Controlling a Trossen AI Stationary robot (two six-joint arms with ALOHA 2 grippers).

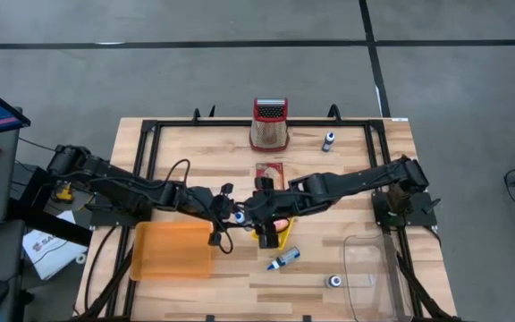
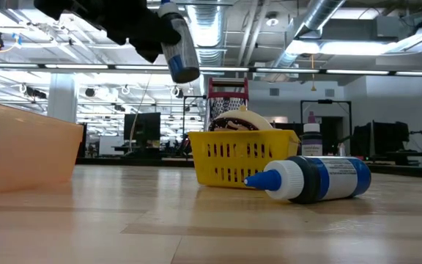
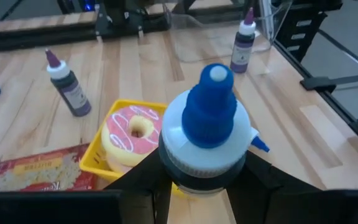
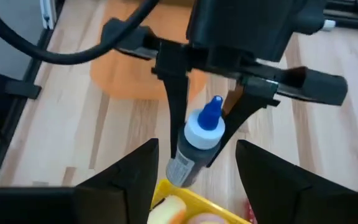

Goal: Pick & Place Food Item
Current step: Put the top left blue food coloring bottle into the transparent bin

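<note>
A pink-frosted doughnut (image 3: 135,134) lies in a small yellow basket (image 2: 240,158) near the table's middle. My left gripper (image 1: 231,215) reaches in from the table's left. It is shut on a dark bottle with a white collar and blue cap (image 3: 210,106), held in the air beside the basket. My right gripper (image 4: 196,158) comes from the table's right. It hangs open above the basket (image 1: 280,234), touching nothing, with the held bottle (image 4: 194,143) just beyond its fingers. My left gripper pinches the bottle's dark body just under the white collar (image 3: 197,177) between its two fingers. The fingers (image 4: 176,118) slant down from the table's left, one on each side. The bottle hangs clear of the table, tilted, with its cap up and its base (image 2: 185,72) down.
A second blue-capped bottle (image 1: 284,259) lies on its side just in front of the basket. An orange bin (image 1: 173,250) stands at the near left and a clear bin (image 1: 369,268) at the near right. A grater (image 1: 269,122) stands at the far edge, a red packet (image 1: 269,170) behind the basket.
</note>
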